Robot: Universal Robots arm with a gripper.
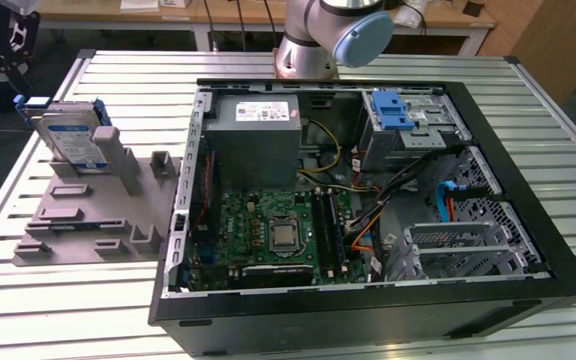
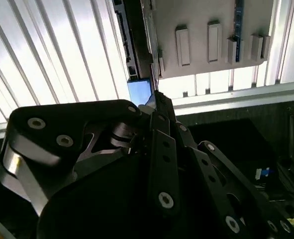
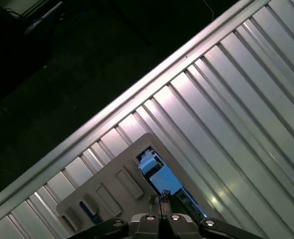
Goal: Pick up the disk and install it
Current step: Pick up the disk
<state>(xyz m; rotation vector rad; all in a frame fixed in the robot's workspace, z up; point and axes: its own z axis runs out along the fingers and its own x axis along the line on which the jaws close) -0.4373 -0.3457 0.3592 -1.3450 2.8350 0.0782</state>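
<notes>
Slatted metal table [image 1: 68, 315], with an open computer case [image 1: 368, 319] lying on its side across the middle and the exterior view's right. Inside it:
- a green motherboard [image 1: 268, 232] on the near side
- a grey metal box [image 1: 253, 142] with a white sticker behind the motherboard
- a drive cage with a ridged blue tab [image 1: 393, 112] in the far right corner

The arm's base joint [image 1: 328, 37] stands at the far edge of the table, behind the case.

The disk [image 1: 73, 142] is not in the case. It stands on edge in a grey holder [image 1: 78, 217] on the table, at the exterior view's left and well clear of the case wall. It leans slightly, with the blue-and-white label facing the near side and the blue frame showing along its top and far edge.

The gripper [image 1: 10, 71] hangs above the far left end of the holder, higher than the disk's top corner and apart from it in the exterior view.

In the first wrist view the fingertips [image 3: 156, 200] sit pressed close together, with almost no gap and nothing between them. The disk's blue edge lies directly past them, set in the holder. The second wrist view shows the same narrow tips in line with a blue patch of the disk's frame.
</notes>
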